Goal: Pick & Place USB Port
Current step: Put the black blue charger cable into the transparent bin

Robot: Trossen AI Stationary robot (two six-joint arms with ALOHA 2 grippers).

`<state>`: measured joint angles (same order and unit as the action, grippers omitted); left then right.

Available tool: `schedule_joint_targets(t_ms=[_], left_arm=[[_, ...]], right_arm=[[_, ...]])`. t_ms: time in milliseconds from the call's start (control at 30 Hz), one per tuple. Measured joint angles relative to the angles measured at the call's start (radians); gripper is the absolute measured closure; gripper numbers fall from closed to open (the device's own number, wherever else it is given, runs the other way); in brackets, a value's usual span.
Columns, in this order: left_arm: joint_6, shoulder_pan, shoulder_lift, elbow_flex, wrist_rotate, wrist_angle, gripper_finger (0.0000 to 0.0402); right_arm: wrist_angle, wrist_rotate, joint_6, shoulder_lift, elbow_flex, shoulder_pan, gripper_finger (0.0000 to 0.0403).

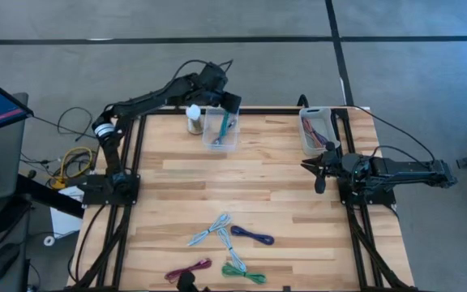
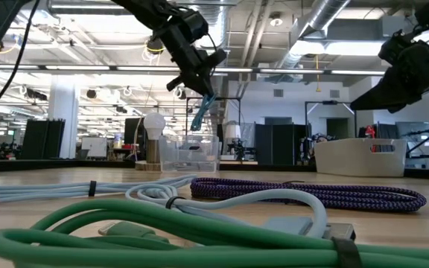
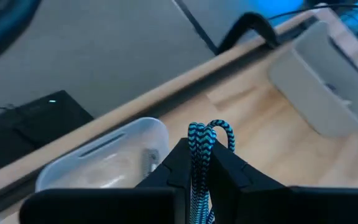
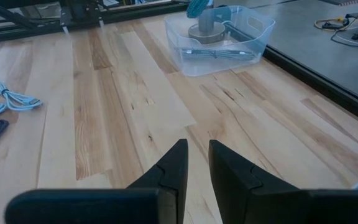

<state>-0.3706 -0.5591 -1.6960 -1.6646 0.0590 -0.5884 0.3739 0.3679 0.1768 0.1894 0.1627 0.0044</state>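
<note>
- High view: the left gripper [image 1: 227, 109] hung over the clear bin [image 1: 220, 131] at the table's 12 o'clock, pinching a teal cable [image 1: 225, 122]. The right gripper [image 1: 319, 169] waited at 3 o'clock beside the white bin [image 1: 315, 130].
- Low view: the teal cable [image 2: 202, 110] dangled above the clear bin [image 2: 190, 152], not yet inside.
- Left wrist view: fingers [image 3: 173, 167] were pressed on the braided teal cable [image 3: 202, 144].
- Right wrist view: the right gripper [image 4: 197, 163] stood slightly parted over bare wood, holding nothing.
- Judgement: the placing step was in hand; next, lower the cable into the bin and release. Loose cables [image 1: 225, 235] remained at 6 o'clock.
</note>
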Motion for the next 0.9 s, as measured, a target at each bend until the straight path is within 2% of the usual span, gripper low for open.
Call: schedule_joint_targets(t_ms=[600, 733, 900], left_arm=[[0.027, 0.003, -0.113, -0.001, 0.076, -0.006, 0.0374], [0.027, 0.004, -0.120, -0.001, 0.117, -0.014, 0.0374], [0.026, 0.004, -0.120, -0.001, 0.121, -0.016, 0.0374]], right_arm=[[0.008, 0.000, -0.003, 0.000, 0.000, 0.000, 0.0345], [0.011, 0.000, -0.003, 0.000, 0.000, 0.000, 0.0345], [0.011, 0.000, -0.003, 0.000, 0.000, 0.000, 0.0345]])
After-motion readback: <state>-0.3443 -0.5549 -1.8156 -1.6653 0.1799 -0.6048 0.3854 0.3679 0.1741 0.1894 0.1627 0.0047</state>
